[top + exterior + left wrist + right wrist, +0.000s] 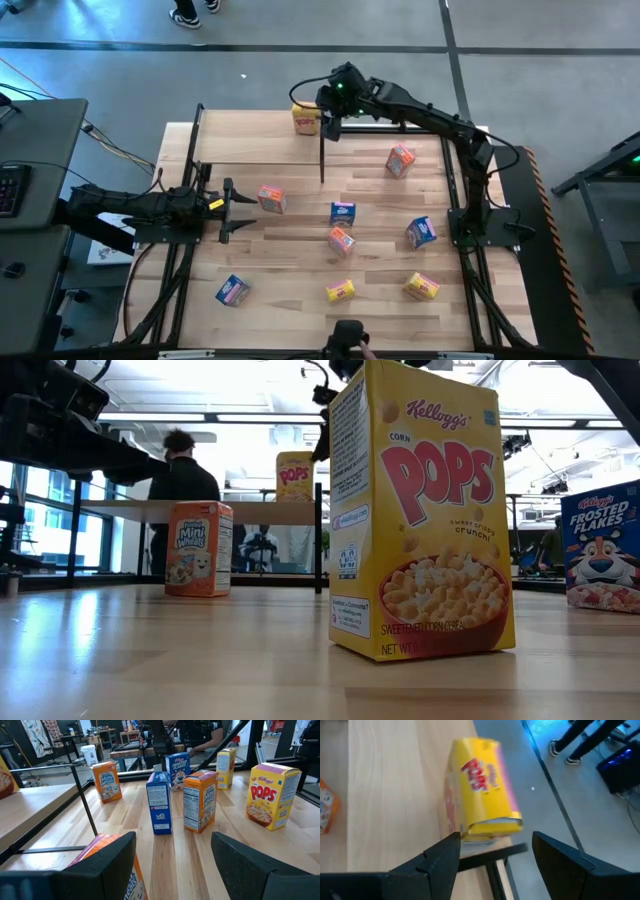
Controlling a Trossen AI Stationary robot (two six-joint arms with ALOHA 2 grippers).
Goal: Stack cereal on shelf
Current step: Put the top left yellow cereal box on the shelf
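Note:
A yellow cereal box [305, 119] stands upright on the shelf [250, 138], near the far right corner of its light-wood board. It also shows in the low view [295, 475]. My right gripper [328, 124] hovers at that box, open. In the right wrist view its fingers [495, 845] stand short of the box [480, 790] without touching it. My left gripper [248, 208] is open and low at the table's left. An orange box [271, 198] stands just beyond one of its fingers [107, 865]. Several more blue, orange and yellow boxes stand on the tabletop.
On the tabletop stand orange boxes [400, 160] [341, 240], blue boxes [343, 212] [421, 232] [232, 290] and yellow boxes [340, 291] [421, 287]. A black shelf post [322, 150] stands beside my right gripper. A person [183, 475] sits beyond the table.

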